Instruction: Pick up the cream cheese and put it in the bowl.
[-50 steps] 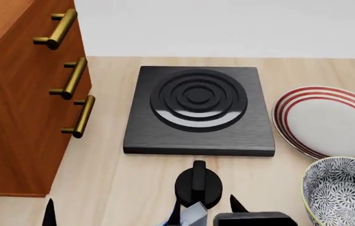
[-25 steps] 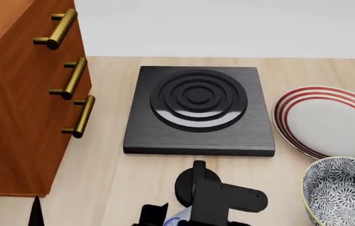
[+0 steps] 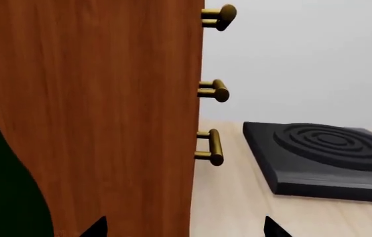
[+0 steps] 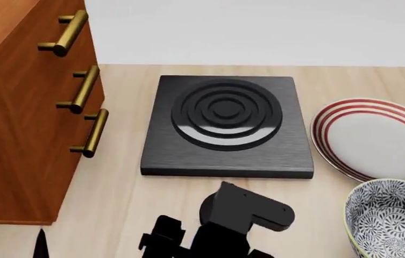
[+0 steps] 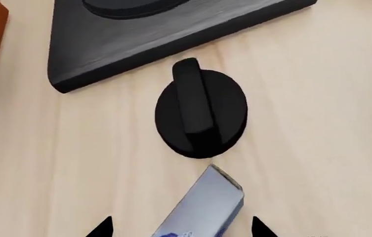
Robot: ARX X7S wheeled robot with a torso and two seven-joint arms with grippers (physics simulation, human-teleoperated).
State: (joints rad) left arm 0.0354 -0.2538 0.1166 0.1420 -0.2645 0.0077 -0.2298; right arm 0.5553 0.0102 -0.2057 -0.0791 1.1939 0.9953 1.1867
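Left wrist view: the cabinet (image 3: pixel 93 113), with its three brass handles (image 3: pixel 215 91), is filling most of the frame, and the black burner plate (image 3: pixel 331 153) is lying on the wooden counter (image 3: pixel 232 207) beyond. Two dark fingertips (image 3: pixel 274 228) of the left gripper (image 3: pixel 184 229) are poking up well apart, with nothing between them. Neither box nor bowl is showing here.

Head view: the right arm (image 4: pixel 238 220) is reaching in at 6 o'clock, covering the stove knob and hiding the box beneath it. The patterned bowl (image 4: pixel 392 220) is sitting at 4 o'clock, with the red-ringed plate (image 4: pixel 374 137) just behind it at 3 o'clock. Whether the fingers are spread cannot be judged from this angle.

Right wrist view: the cream cheese box (image 5: pixel 202 207) is lying flat on the counter, skewed, one corner pointing toward the knob (image 5: pixel 200 113) and almost touching it. The right gripper (image 5: pixel 180 228) is hovering with its two tips spread either side of the box, not yet touching it. The box looks light, stiff and smooth-sided, probably a little slippery; a squeeze across its narrow width, on the long edges near the middle, seems the surest hold, with the wrist turning to match the skew and staying clear of the knob.
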